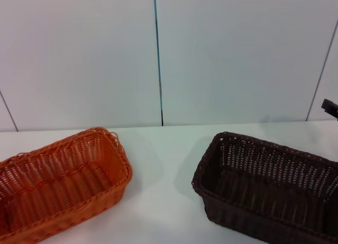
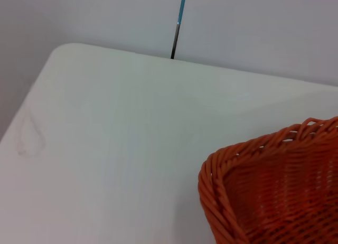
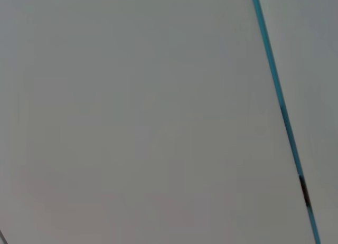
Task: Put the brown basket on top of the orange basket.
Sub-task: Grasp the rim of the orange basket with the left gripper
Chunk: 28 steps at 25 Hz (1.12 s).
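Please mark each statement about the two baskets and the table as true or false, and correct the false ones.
1. The brown basket stands on the robot's right side of the table. True.
2. The brown basket already sits on top of the orange basket. False: both rest on the table, apart, with bare table between them.
3. Both baskets are empty. True, as far as their insides show.
4. A tool is gripping the brown basket's rim. False: nothing holds it; only a small dark part shows at the right edge above it.
5. The orange basket lies upside down. False: its opening faces up.
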{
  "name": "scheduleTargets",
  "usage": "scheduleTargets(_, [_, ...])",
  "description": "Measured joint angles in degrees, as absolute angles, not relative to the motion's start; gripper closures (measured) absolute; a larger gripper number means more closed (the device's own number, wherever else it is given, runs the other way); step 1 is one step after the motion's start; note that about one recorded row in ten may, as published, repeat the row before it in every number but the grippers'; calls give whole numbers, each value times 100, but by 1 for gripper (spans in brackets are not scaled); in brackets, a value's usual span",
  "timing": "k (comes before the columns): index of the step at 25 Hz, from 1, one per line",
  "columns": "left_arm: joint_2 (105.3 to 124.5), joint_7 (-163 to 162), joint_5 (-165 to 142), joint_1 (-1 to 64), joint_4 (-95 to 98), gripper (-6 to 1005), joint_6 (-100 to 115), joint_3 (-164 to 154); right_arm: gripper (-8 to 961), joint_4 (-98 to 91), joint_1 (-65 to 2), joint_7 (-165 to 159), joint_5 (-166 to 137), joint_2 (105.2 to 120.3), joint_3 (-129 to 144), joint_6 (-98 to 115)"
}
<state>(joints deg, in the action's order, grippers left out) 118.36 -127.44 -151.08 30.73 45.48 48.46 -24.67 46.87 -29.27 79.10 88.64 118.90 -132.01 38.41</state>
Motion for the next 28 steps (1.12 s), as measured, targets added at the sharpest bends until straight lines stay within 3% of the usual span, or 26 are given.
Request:
scheduleTargets(10, [11772,-13188,-15247,3169,4897,807,5710,-2670,394,4633,-2972,7977,8859,11885,-13201,3840])
scheduleTargets(18, [11519,-13740,-15220,3190,4930,827,6179,-2494,395,4630,-3008,7986,8850,11876,-13201,3838])
scheduleTargets(28, [11339,-14027,-15205,3277,4907,834,6940,-1872,395,4625,-3023,8068,8850,11873,-13201,3832])
